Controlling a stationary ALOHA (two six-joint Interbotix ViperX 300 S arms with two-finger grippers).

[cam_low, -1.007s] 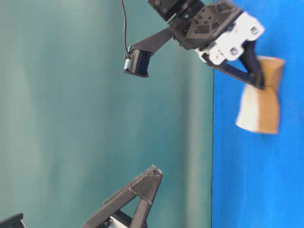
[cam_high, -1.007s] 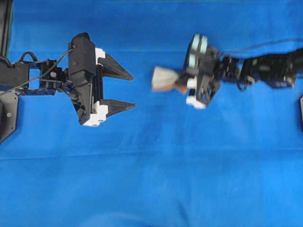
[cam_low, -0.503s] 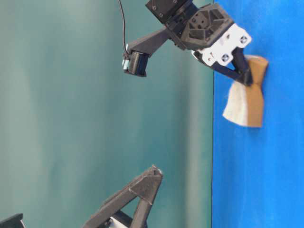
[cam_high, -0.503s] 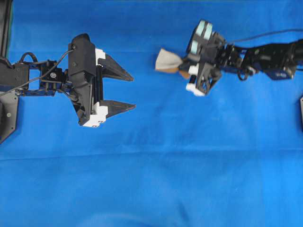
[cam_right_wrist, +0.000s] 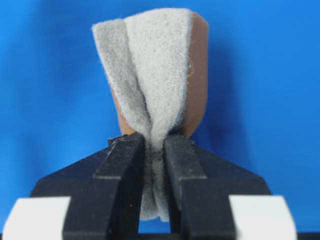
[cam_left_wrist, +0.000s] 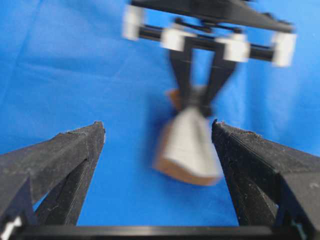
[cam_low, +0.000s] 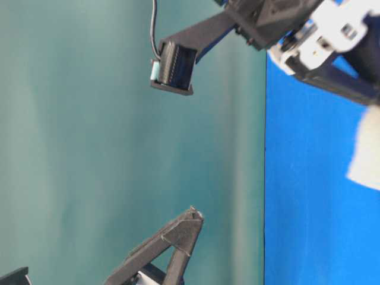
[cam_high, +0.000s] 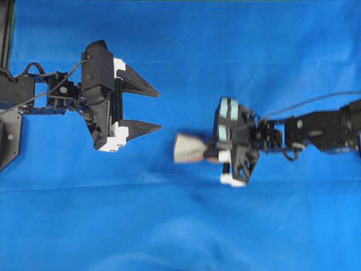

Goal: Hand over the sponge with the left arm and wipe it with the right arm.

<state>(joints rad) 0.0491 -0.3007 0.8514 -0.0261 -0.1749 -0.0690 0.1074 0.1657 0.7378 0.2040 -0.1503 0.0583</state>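
Blue cloth [cam_high: 180, 226]; right wrist view shows sponge [cam_right_wrist: 155, 85] pinched

Grey-topped, orange-backed sponge [cam_right_wrist: 156, 75] pinched into a fold by right gripper [cam_right_wrist: 154, 150], above blue cloth.

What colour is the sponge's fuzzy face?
Pale grey-white, over an orange-brown backing; the sponge shows best in the right wrist view.
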